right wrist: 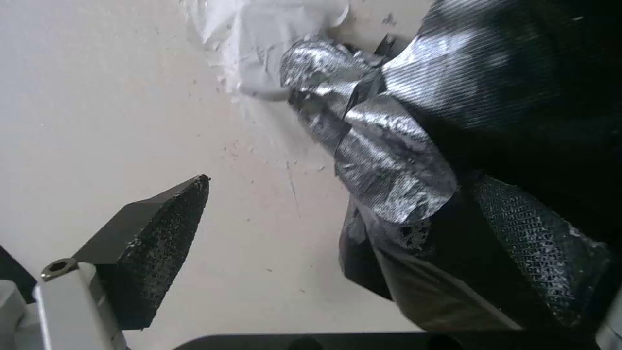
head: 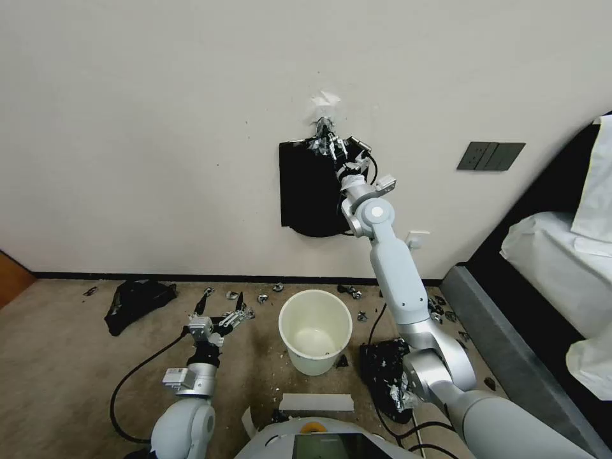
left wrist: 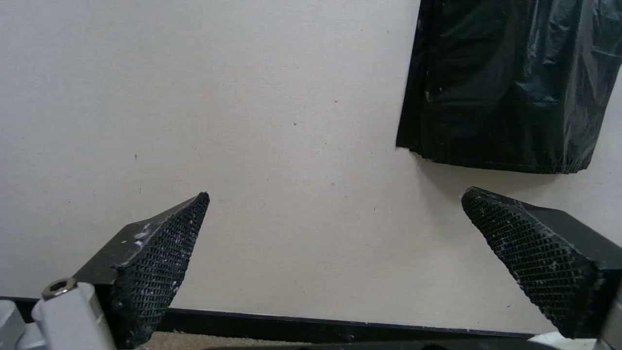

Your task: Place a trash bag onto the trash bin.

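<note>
The cream-white trash bin [head: 313,362] stands upright on the carpet, with nothing over its rim. A flat black bundle of bags [head: 309,191] hangs on the wall above it, also in the left wrist view [left wrist: 505,87]. Silver tape [right wrist: 382,160] holds its top to the wall. I cannot tell a single trash bag apart from this bundle. My right gripper [head: 328,145] is raised to the taped top, open [right wrist: 353,243], with one finger [right wrist: 538,253] against the black plastic. My left gripper [head: 220,309] hovers low to the left of the bin, open [left wrist: 337,253] and holding nothing.
A black plastic heap [head: 137,303] lies on the floor at the left and another [head: 386,376] right of the bin. Silver scraps [head: 268,294] litter the carpet along the wall. A bed [head: 561,268] fills the right side. A white strip [head: 317,401] lies near my base.
</note>
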Controlling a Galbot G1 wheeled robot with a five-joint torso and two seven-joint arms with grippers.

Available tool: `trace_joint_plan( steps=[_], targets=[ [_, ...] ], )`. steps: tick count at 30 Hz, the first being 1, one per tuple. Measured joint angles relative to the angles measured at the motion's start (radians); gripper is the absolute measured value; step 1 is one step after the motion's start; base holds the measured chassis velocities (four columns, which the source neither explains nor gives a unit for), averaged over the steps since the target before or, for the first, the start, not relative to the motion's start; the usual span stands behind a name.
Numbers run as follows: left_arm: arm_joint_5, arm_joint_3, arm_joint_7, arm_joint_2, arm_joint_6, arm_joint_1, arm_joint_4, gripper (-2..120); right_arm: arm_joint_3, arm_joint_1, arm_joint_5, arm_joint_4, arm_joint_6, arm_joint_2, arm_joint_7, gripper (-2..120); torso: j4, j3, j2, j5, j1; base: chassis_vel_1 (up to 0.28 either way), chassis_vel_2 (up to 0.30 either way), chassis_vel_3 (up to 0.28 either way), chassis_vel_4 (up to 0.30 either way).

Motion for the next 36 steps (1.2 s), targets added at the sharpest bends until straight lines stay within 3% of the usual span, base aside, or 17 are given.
trace_joint_plan(
  steps=[16, 21, 23, 30, 31, 33, 36],
  targets=[
    [0.002, 0.0, 0.0, -0.006, -0.016, 0.009, 0.006, 100, -0.001, 0.036, -0.01, -0.021, -0.001, 0.026, 0.005, 100, -0.0001, 0.0, 0.0, 0.0, 0.0, 0.0, 0.0, 0.0, 0.0],
    [0.015, 0.001, 0.0, -0.008, -0.02, 0.011, 0.006, 100, 0.0, 0.032, -0.021, -0.016, 0.003, 0.023, 0.005, 88, -0.0001, 0.0, 0.0, 0.0001, 0.0, 0.0, 0.0, 0.0, 0.0],
    [0.02, 0.003, 0.0, -0.009, -0.02, 0.01, 0.007, 100, 0.0, 0.029, -0.026, -0.015, 0.005, 0.021, 0.004, 77, -0.0001, 0.0, 0.0, 0.0001, 0.0, 0.0, 0.0, 0.0, 0.0],
    [0.022, 0.004, 0.001, -0.009, -0.021, 0.01, 0.008, 100, 0.002, 0.028, -0.032, -0.013, 0.008, 0.021, 0.002, 57, -0.0001, 0.0, 0.0, 0.0001, 0.0, 0.0, 0.0, 0.0, 0.0],
    [0.023, 0.004, 0.001, -0.007, -0.021, 0.01, 0.01, 100, 0.003, 0.028, -0.035, -0.013, 0.009, 0.022, 0.001, 48, -0.0001, 0.0, 0.0, 0.0001, 0.0, 0.0, 0.0, 0.0, 0.0],
    [0.023, 0.004, 0.001, -0.007, -0.021, 0.01, 0.01, 100, 0.003, 0.028, -0.035, -0.013, 0.009, 0.022, 0.001, 48, -0.0001, 0.0, 0.0, 0.0001, 0.0, 0.0, 0.0, 0.0, 0.0],
    [0.023, 0.005, 0.001, -0.007, -0.023, 0.009, 0.015, 100, 0.003, 0.026, -0.05, -0.016, 0.013, 0.026, 0.0, 31, -0.0001, 0.0, 0.0, 0.0001, 0.0, 0.0, 0.0, 0.0, 0.0]
  ],
)
